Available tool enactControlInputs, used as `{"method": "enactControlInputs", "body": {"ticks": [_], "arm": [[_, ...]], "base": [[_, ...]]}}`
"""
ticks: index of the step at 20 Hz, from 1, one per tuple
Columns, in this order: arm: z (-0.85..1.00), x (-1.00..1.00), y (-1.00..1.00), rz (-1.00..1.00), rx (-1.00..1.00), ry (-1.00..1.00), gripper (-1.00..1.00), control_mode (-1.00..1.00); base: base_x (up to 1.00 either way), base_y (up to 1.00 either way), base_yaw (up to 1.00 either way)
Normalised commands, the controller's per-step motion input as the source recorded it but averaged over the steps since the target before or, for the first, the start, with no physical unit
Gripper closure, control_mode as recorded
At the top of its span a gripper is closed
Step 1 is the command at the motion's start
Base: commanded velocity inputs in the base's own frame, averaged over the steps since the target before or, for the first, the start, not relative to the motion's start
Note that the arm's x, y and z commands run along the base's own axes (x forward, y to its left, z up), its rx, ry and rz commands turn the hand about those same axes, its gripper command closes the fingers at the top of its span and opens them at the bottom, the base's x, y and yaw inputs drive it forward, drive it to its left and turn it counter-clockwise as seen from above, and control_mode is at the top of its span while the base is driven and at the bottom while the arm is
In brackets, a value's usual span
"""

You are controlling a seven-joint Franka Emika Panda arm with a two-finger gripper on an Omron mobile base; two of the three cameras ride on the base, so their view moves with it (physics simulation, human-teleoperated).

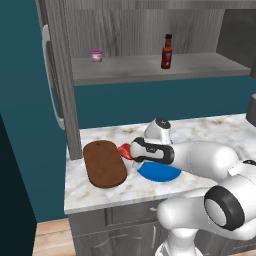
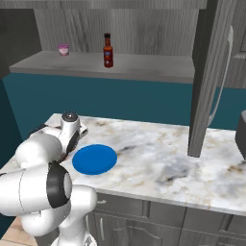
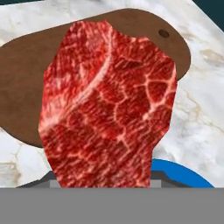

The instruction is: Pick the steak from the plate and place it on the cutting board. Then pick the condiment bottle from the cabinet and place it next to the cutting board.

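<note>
The steak [image 3: 107,105] hangs from the gripper [image 1: 131,153], its long axis running along the fingers and its free end pointing away from the hand, toward the board [image 3: 26,87]. It is a flat, irregular slab of deep red meat with pale marbling, one thick white streak curving across its upper left part. The fingers are partly closed on its near end; the tips themselves are hidden behind the meat, so the exact contact is hard to make out.

In the left base view the steak [image 1: 125,150] shows as a small red patch between the board [image 1: 103,163] and the plate [image 1: 159,172], at the board's right edge and apparently off the counter [image 1: 200,127]. The board lies with its long axis running from front to back of the counter. The plate [image 2: 94,159] is bare.

On the cabinet [image 1: 150,67] shelf the bottle [image 1: 166,52] stands upright, black cap on top, with a pink cup [image 1: 96,55] well to its left.
</note>
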Motion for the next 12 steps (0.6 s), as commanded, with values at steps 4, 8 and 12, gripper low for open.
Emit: {"method": "enactControlInputs", "body": {"ticks": [4, 8, 12], "arm": [[0.00, 0.00, 0.32, 0.00, 0.00, 0.00, 1.00, -1.00], [0.00, 0.00, 0.30, 0.00, 0.00, 0.00, 1.00, -1.00], [0.00, 0.00, 0.29, 0.00, 0.00, 0.00, 1.00, -1.00]], "base": [[0.00, 0.00, 0.00], [0.00, 0.00, 0.00], [0.00, 0.00, 0.00]]}}
